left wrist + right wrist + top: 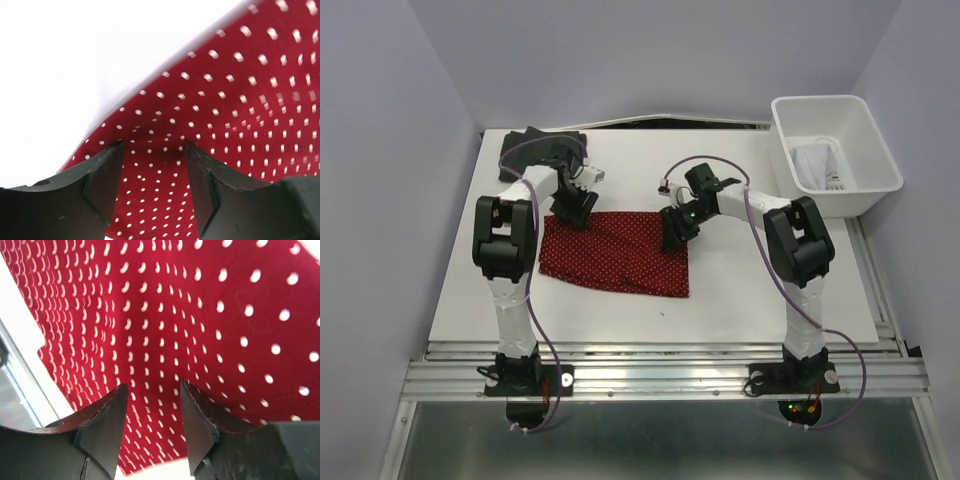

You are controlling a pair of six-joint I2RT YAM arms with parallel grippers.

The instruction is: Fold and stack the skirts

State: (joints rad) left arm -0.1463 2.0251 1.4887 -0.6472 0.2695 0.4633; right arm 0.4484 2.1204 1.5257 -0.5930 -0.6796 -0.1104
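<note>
Both pairs of jaws stand apart on the red white-dotted cloth skirt (615, 255) — a shallow pinch could slip, skewing the fold.

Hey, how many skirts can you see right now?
3. The red dotted skirt lies spread in the middle of the table; the dark skirt sits at its far left corner; the white skirt is inside the bin at far right. Another could be hidden beneath it.

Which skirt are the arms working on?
The red skirt with white dots, under the left gripper and right gripper. The dark skirt lies far back left; the white skirt sits in the bin.
</note>
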